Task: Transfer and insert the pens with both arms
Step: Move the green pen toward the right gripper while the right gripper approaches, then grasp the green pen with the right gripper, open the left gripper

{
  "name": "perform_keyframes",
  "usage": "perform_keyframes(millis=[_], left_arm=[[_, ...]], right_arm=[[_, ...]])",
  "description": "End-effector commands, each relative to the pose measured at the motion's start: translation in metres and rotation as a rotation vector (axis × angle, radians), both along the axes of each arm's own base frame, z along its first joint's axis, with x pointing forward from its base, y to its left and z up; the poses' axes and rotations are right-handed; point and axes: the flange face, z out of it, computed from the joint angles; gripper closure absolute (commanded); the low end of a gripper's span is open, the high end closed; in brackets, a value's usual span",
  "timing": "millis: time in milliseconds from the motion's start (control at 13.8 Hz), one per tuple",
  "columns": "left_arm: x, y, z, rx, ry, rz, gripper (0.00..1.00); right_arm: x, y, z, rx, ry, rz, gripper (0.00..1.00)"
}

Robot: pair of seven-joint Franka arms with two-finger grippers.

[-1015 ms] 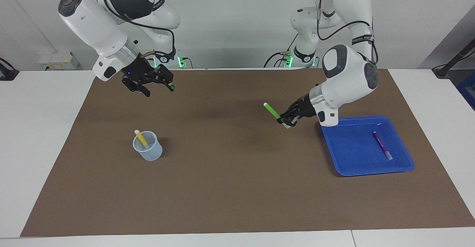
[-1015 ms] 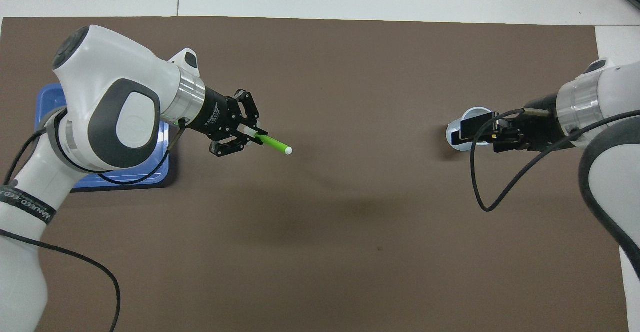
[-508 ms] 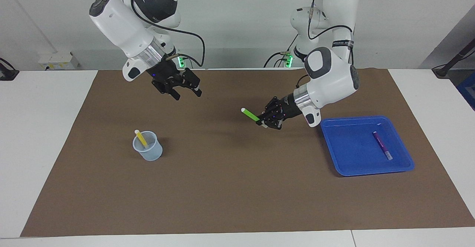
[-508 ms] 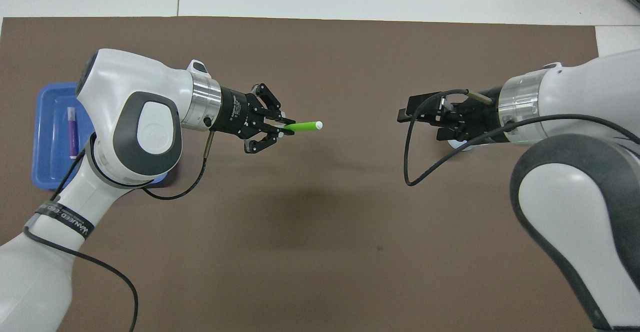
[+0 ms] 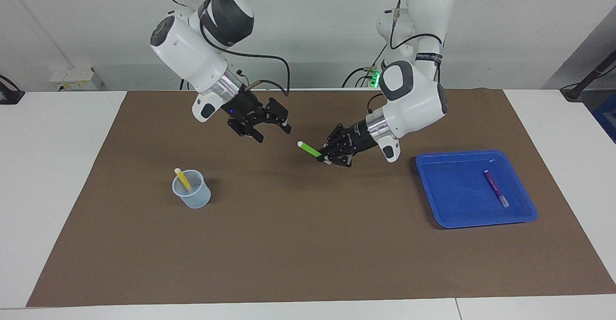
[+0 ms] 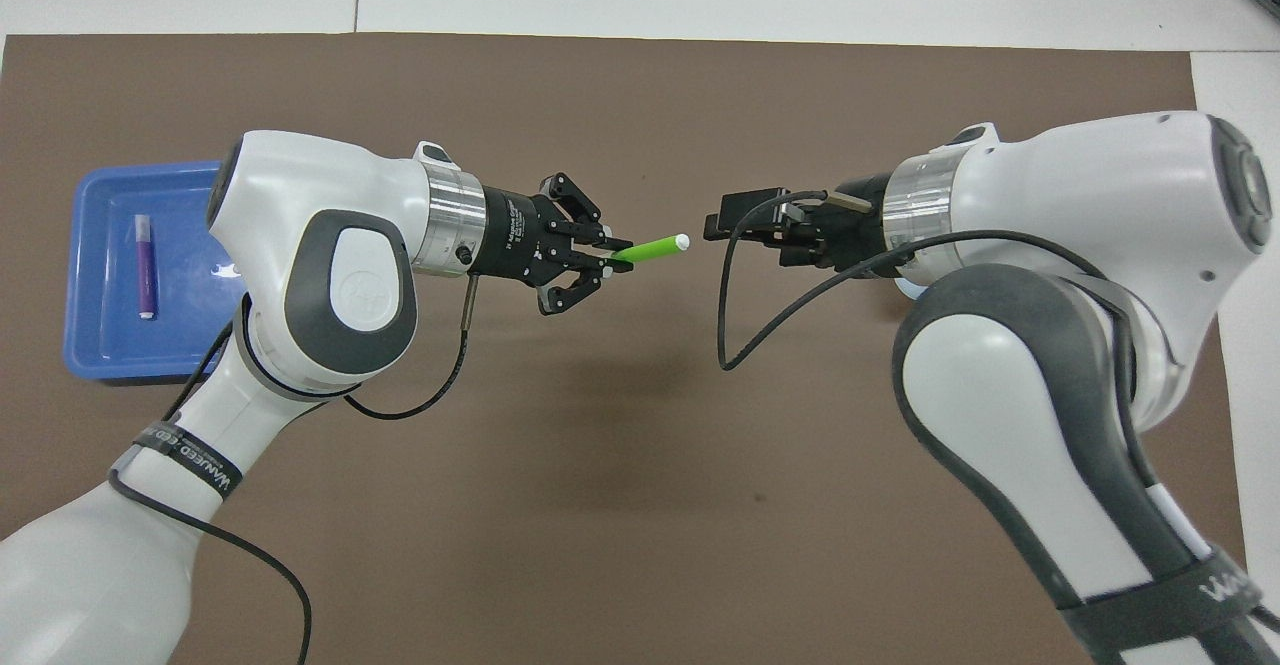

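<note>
My left gripper (image 5: 324, 155) (image 6: 608, 256) is shut on the lower end of the green pen (image 5: 309, 149) (image 6: 651, 248), held in the air over the middle of the brown mat. The pen's pale tip points toward my right gripper (image 5: 274, 132) (image 6: 716, 229), which hangs open a short gap from that tip without touching it. The yellow pen (image 5: 182, 179) stands tilted in a pale blue cup (image 5: 193, 197) toward the right arm's end. The purple pen (image 5: 495, 188) (image 6: 146, 266) lies in the blue tray (image 5: 452, 199) (image 6: 100, 345) toward the left arm's end.
A brown mat (image 5: 298, 243) (image 6: 620, 505) covers most of the white table (image 5: 53, 166). In the overhead view the right arm hides the cup. Cables loop under both wrists.
Both arms have swung in toward the middle of the mat. The green pen travelled away from the tray with the left gripper, and its tip now nearly meets the right gripper.
</note>
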Motion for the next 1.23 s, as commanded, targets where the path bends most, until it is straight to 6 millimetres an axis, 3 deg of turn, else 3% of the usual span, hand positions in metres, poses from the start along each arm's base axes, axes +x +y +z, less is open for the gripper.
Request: perform_keyframes(millis=[0, 218, 653, 1160], left_arm=[[-0.012, -0.016, 0.003, -0.010, -0.008, 0.048, 1.00], [-0.014, -0.021, 0.001, -0.010, -0.006, 0.044, 1.00], [-0.013, -0.022, -0.004, -0.007, -0.004, 0.052, 1.00], [-0.019, -0.035, -0.002, -0.008, -0.007, 0.052, 1.00]], right_arm=[[0.000, 0.014, -0.008, 0.016, -0.033, 0.032, 0.00], [0.002, 0.015, -0.015, 0.010, -0.042, 0.060, 0.01], [0.004, 0.012, -0.019, 0.002, -0.057, 0.086, 0.31], [0.007, 0.016, -0.027, -0.002, -0.062, 0.079, 0.51]])
